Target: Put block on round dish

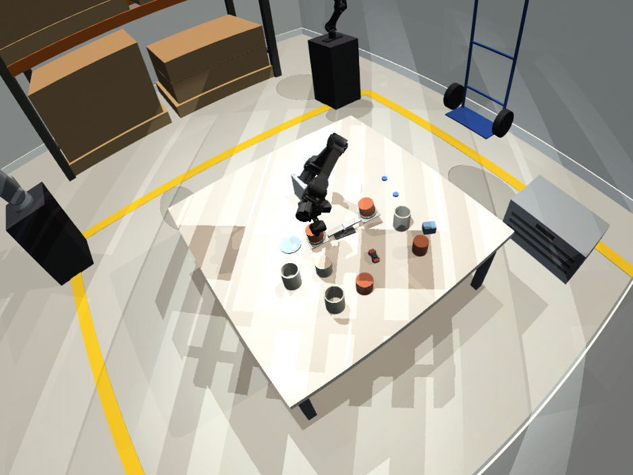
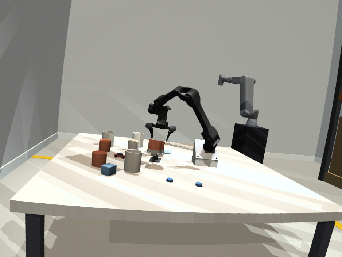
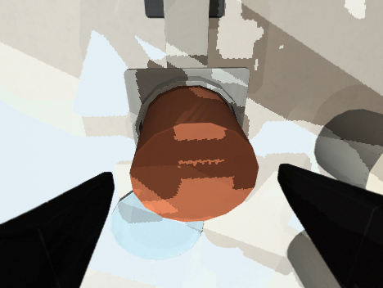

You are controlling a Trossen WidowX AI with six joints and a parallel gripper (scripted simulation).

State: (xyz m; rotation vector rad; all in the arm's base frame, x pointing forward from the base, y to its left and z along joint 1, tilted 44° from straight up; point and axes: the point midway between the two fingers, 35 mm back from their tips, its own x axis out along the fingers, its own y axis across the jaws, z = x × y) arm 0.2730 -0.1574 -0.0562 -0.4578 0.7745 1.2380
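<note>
My gripper [image 1: 318,227] [image 2: 159,139] [image 3: 197,175] is open and empty. Its fingers stand wide on both sides above the orange-brown cup [image 1: 310,236] [image 3: 194,196] at the dish end of the balance [image 1: 341,227] [image 2: 154,159] [image 3: 186,33]. The fingertips look higher than the cup and apart from it. The other identical cup [image 1: 366,206] [image 2: 154,145] stands on the far end. Which end hangs lower I cannot tell. The pale blue round dish [image 1: 289,244] [image 2: 168,152] [image 3: 155,241] lies beside the first cup. The hidden block is not visible.
Several grey cups, one [image 1: 401,218] [image 2: 132,161] near the far balance end, stand about. A short grey cylinder [image 1: 323,267] stands near the dish. Also there are two red cylinders [image 1: 420,245] [image 1: 364,284], a toy car [image 1: 373,255], a blue block [image 1: 428,227] and two blue discs [image 2: 169,179] [image 2: 198,184].
</note>
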